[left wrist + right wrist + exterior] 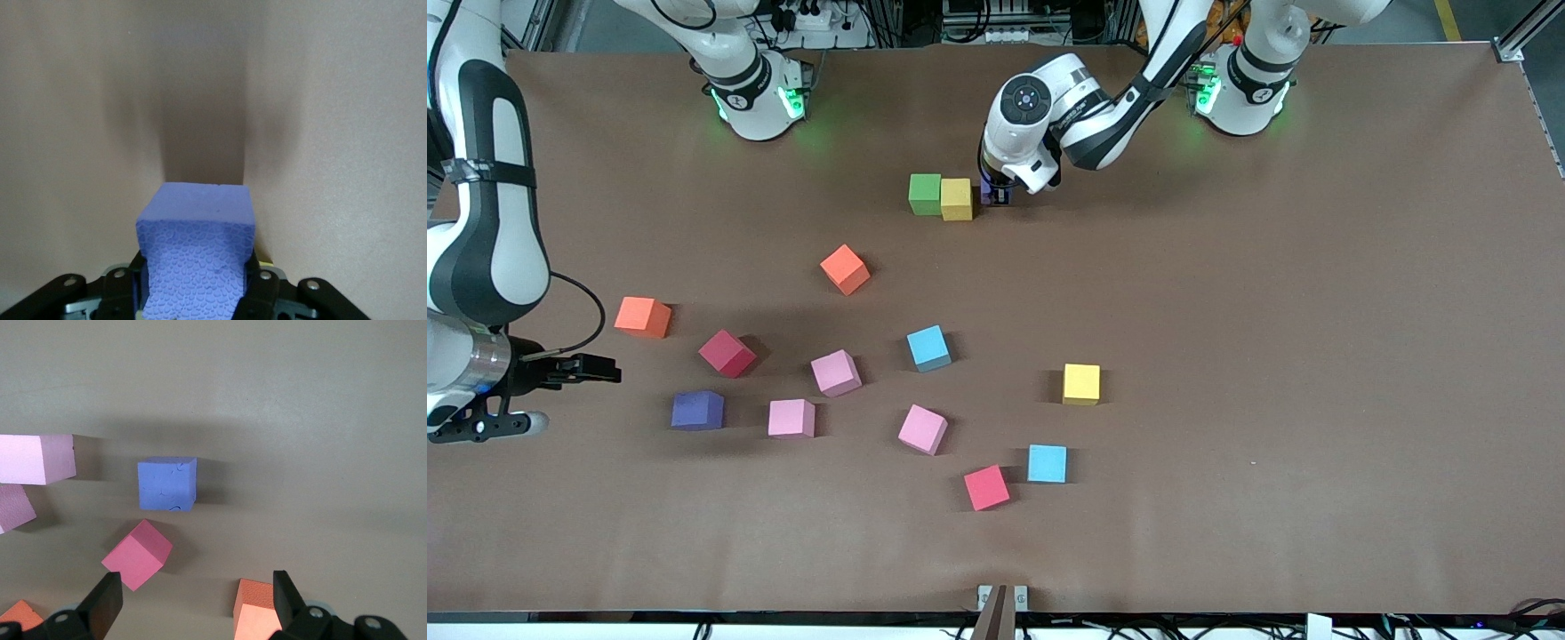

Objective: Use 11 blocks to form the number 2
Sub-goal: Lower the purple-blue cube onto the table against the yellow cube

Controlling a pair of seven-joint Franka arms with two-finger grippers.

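- Left gripper (999,192): jaws clamped on a purple block (197,248), low beside the yellow block (957,198) and green block (925,193) that start the row near the bench's robot-side edge.
- Right gripper (197,600): jaws wide apart, empty, waiting over the bench's right-arm end.
- Risk: a crooked release would probably nudge the yellow block and skew the row.
- Loose blocks: two orange, two red, three pink, two light blue, one yellow, one purple.

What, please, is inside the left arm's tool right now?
The left tool is shut on a purple block, beside the yellow block and green block. It is held above the table.
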